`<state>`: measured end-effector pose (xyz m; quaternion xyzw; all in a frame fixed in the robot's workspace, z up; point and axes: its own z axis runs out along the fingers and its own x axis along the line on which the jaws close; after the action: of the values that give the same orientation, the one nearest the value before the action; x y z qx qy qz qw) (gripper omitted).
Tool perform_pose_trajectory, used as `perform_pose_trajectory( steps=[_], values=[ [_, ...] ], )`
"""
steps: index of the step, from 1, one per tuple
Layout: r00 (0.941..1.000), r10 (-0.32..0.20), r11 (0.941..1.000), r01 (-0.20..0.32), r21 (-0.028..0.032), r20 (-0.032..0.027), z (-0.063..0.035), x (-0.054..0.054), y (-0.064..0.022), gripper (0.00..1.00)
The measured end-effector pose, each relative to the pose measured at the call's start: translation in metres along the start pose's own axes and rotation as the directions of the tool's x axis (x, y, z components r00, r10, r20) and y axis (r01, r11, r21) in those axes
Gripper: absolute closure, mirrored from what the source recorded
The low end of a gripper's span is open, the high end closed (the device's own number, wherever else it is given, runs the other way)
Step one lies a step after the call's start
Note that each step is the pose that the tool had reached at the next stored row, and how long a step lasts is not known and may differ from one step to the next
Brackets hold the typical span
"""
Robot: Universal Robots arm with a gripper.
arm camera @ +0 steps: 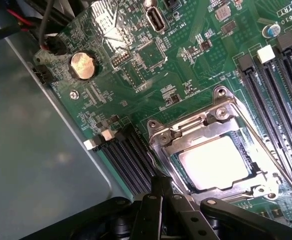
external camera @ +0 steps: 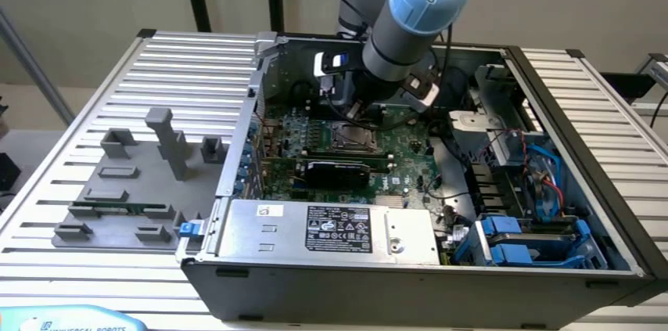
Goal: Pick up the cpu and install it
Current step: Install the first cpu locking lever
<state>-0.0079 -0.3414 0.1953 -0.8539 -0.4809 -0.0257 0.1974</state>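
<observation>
Pinched-shut fingers cover one edge of the socket, glare whitening the cpu inside.

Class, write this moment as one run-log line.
gripper: shut, at socket edge | cpu: lying in socket | site: motherboard in open case

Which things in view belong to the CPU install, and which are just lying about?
Job in hand: cpu, sitting in the socket; gripper, shut, at the socket's edge.
Lying about: memory stick; grey fixture blocks; coin cell; power supply.
</observation>
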Motion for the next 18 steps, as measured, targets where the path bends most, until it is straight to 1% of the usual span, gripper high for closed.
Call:
perform_pose_trajectory(
  steps=[5, 12, 18],
  values=[
    [1.0000, 0.000, 1.0000, 0.000, 0.0012, -0.0018, 0.0017, -0.0020, 0.0017, 0.89],
    [1.0000, -0.002, 1.0000, 0.002, 0.0047, -0.0065, 0.0036, -0.0018, 0.0042, 0.89],
    [1.0000, -0.002, 1.0000, 0.002, 0.0049, -0.0073, 0.0033, -0.0011, 0.0066, 0.89]
  ],
)
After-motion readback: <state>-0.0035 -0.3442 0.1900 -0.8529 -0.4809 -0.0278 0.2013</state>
